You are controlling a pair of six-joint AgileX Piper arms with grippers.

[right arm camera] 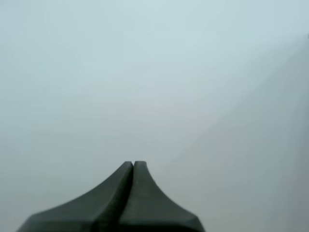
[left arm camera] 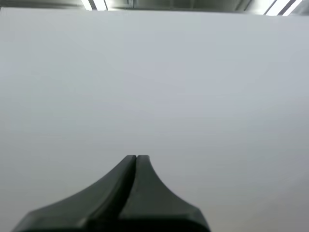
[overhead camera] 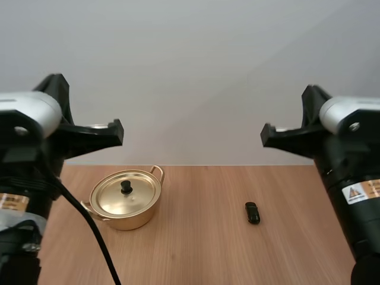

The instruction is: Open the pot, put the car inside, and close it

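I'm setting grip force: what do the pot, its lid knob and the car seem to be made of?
The pot looks like metal with a shiny gold-coloured finish; its lid reflects light smoothly. The knob on the lid is dull black, probably plastic. The car is glossy black, perhaps plastic or painted metal; too small to tell which.

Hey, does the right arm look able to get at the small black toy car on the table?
Probably yes: the small black toy car lies alone on the wooden table, apart from the gold lidded pot; nothing blocks it.
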